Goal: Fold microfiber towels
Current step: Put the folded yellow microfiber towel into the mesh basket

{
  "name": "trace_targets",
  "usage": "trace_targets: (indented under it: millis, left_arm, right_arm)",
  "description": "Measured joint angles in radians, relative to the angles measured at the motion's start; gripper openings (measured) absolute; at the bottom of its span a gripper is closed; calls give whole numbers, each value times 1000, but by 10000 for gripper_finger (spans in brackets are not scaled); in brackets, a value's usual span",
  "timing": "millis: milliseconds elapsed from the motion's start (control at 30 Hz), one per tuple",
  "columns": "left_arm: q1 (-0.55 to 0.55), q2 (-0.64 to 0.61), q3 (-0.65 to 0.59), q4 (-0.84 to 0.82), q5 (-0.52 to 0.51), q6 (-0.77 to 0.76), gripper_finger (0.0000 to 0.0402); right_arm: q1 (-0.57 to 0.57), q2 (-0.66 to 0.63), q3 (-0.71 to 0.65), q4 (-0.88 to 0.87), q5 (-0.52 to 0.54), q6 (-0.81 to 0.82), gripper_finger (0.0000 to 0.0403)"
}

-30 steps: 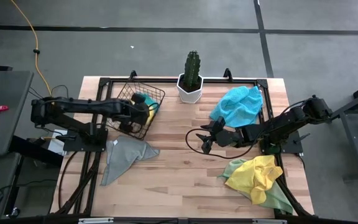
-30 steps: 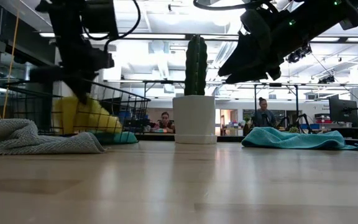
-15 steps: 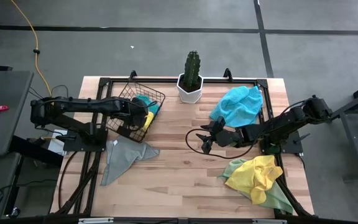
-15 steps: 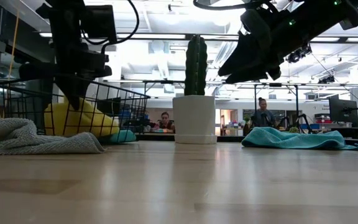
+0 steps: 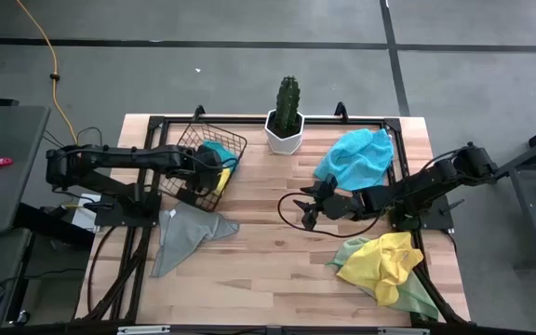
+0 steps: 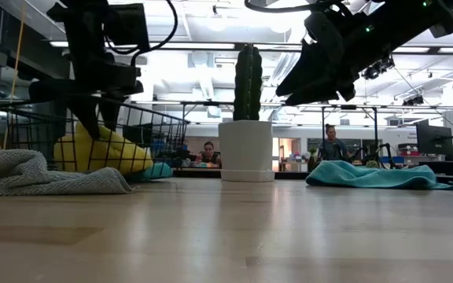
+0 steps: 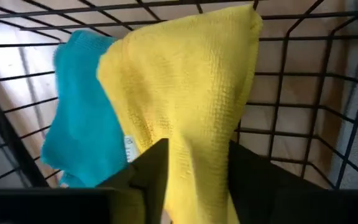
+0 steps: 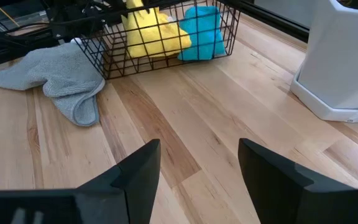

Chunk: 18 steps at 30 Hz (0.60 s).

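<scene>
A black wire basket stands at the far left of the table. Inside it lie a folded yellow microfiber towel and, beside that, a folded turquoise one. My left gripper points down into the basket, open, with one finger on either side of the yellow towel's near end. My right gripper hangs open over the middle of the table with nothing between its fingers. Loose towels lie on the table: a grey one, a turquoise one, and a yellow one on a pale green one. My left gripper comes at the yellow towel from above, its open fingers flanking the towel's near end. Whether the fingers touch the cloth, I cannot tell. The towel rests on the basket's floor, partly over the turquoise one.
A cactus in a white pot stands at the table's far edge, right of the basket. A black frame runs along the table's edges. Bare wood lies between the grey towel and the yellow pile. People sit in the room behind.
My left gripper, which held the yellow towel shut between its fingers in the basket, has opened and let it go. The towel has settled lower onto the basket's floor. The wrist has turned a little.
</scene>
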Motion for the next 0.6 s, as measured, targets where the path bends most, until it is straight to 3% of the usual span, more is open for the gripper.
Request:
trace_targets:
  millis: [167, 333, 467, 600]
  left_arm:
    - [-6, 3, 89, -41, -9, -61, 184]
    - [-6, 1, 177, -72, 34, -97, 188]
    - [16, 1, 169, -65, 82, -131, 166]
    - [80, 24, 107, 3, 259, -205, 105]
  right_arm:
    - [0, 0, 0, 1, 0, 0, 209]
    - [0, 0, 0, 2, 0, 0, 209]
    - [0, 0, 0, 2, -1, 0, 209]
    - [0, 0, 0, 2, -6, 0, 209]
